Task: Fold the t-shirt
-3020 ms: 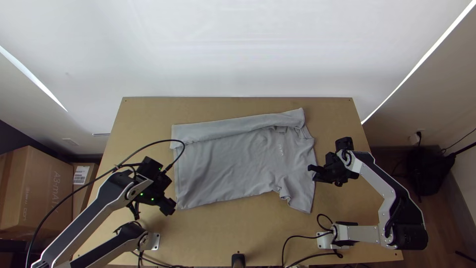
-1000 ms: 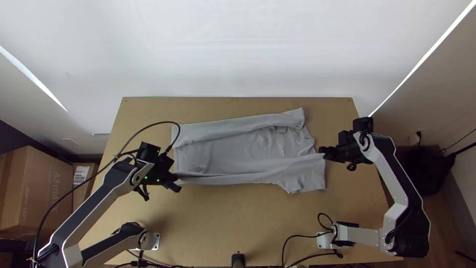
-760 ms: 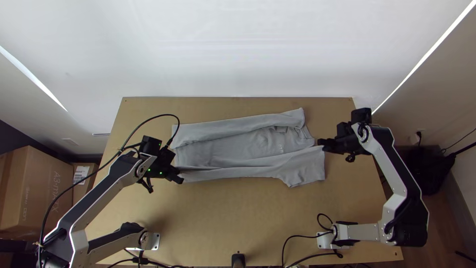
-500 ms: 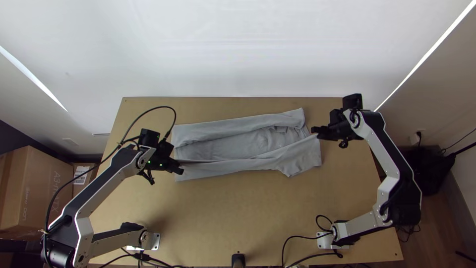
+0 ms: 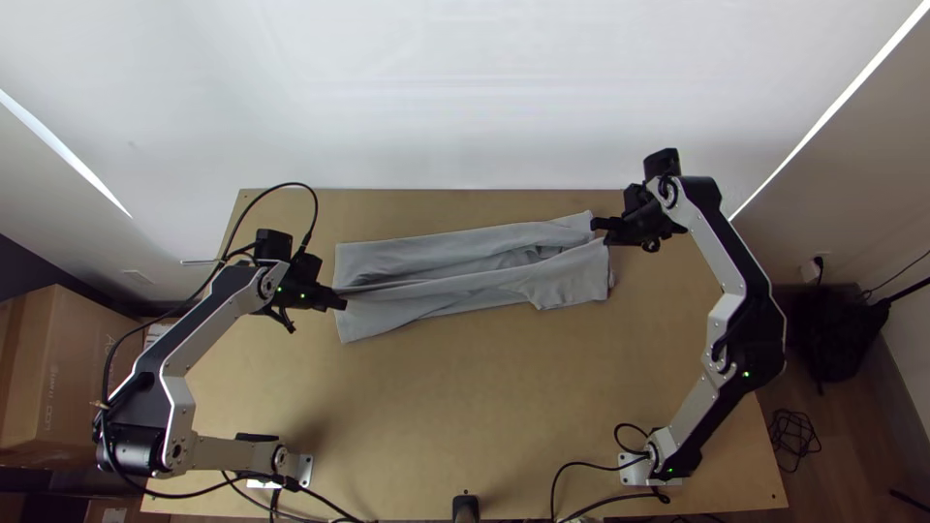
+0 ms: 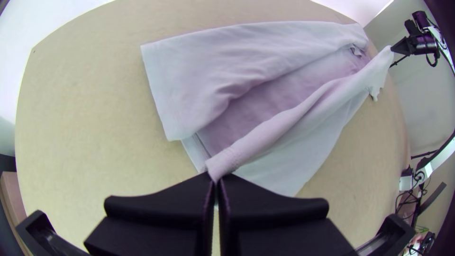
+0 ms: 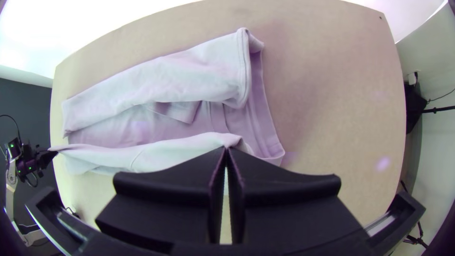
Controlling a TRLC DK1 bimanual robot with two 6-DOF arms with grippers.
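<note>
While both grippers pinch the t-shirt (image 5: pixel 465 270) — left gripper (image 6: pixel 216 178) at its left end, right gripper (image 7: pixel 226 150) at its right — the far folded strip lies just beyond, running left to right.

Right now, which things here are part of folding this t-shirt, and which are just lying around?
Part of the job:
- grey t-shirt
- left gripper, pinching one end
- right gripper, pinching the other

Just lying about:
- cardboard box, left
- coiled cable, far right
</note>
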